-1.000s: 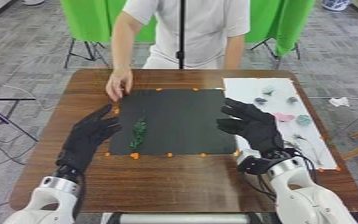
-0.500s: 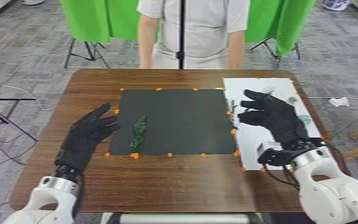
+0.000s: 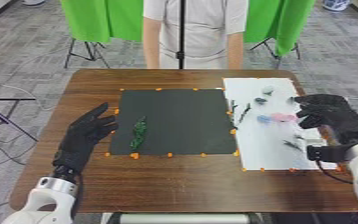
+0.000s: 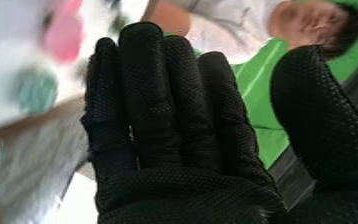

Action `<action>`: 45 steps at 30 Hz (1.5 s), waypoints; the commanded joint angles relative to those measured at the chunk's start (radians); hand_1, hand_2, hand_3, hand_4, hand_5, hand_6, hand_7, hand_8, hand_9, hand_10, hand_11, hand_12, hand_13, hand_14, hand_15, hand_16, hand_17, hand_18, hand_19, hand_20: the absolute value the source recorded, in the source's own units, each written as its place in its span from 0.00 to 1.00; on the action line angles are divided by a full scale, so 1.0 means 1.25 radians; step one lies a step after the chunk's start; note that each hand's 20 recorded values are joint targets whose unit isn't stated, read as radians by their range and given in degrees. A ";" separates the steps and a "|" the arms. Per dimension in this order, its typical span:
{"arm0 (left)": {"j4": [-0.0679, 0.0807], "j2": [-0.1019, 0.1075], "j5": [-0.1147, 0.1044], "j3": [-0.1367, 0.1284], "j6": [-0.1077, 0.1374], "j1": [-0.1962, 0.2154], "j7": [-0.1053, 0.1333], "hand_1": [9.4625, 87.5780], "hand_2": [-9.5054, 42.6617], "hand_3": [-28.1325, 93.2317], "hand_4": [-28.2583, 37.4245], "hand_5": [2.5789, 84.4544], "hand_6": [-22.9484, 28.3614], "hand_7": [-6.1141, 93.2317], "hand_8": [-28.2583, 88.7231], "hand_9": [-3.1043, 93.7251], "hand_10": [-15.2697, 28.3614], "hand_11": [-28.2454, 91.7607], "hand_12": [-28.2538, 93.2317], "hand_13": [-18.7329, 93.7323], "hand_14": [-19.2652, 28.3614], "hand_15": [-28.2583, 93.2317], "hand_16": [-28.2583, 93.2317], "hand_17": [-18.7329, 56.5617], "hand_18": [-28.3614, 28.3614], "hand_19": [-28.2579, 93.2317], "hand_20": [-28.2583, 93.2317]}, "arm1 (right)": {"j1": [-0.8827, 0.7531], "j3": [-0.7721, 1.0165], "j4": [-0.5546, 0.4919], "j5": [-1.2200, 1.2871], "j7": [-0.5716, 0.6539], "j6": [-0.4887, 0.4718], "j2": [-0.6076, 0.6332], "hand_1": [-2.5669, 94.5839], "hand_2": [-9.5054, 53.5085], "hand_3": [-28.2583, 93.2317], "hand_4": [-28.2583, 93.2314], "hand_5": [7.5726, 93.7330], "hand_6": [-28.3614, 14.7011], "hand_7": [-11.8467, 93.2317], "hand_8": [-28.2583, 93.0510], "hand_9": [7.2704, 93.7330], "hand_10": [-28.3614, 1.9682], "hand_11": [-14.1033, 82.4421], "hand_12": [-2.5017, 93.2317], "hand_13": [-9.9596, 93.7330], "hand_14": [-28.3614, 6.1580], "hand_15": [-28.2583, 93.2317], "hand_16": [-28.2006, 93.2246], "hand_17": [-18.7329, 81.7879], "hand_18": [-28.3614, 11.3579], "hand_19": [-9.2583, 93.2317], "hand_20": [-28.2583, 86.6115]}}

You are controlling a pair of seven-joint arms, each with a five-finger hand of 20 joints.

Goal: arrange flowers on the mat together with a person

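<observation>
Green leafy sprig [image 3: 140,134], slender and tapered toward its upper end, lying lengthwise on the left part of the dark mat [image 3: 186,120]. On the white sheet [image 3: 257,159] at right, a pink flower [image 3: 282,117] beside a pale blue flower [image 3: 264,119]. Left hand [image 3: 88,131], beside the mat: open, relaxed. Right hand [image 3: 334,114], at the sheet's right edge: open, fingers straight.

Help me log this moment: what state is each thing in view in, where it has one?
Left hand, open
Right hand, open, fingers straight
Black mat, laid flat
Green sprig, lying on the mat
White sheet, laid flat
Pink flower, lying on the sheet
</observation>
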 commanded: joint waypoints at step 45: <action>-0.001 -0.021 0.006 -0.008 -0.010 0.009 -0.026 0.19 0.28 0.87 0.04 0.41 0.58 0.17 0.17 0.40 0.78 0.43 0.31 0.40 0.96 0.61 0.18 0.13 0.96 0.63 0.34 | 0.025 -0.275 0.140 -0.709 0.336 -0.136 0.165 0.60 0.00 0.74 0.01 0.86 0.71 0.32 0.24 0.89 0.61 0.39 0.32 0.83 0.62 0.72 0.38 0.69 0.36 0.98 0.16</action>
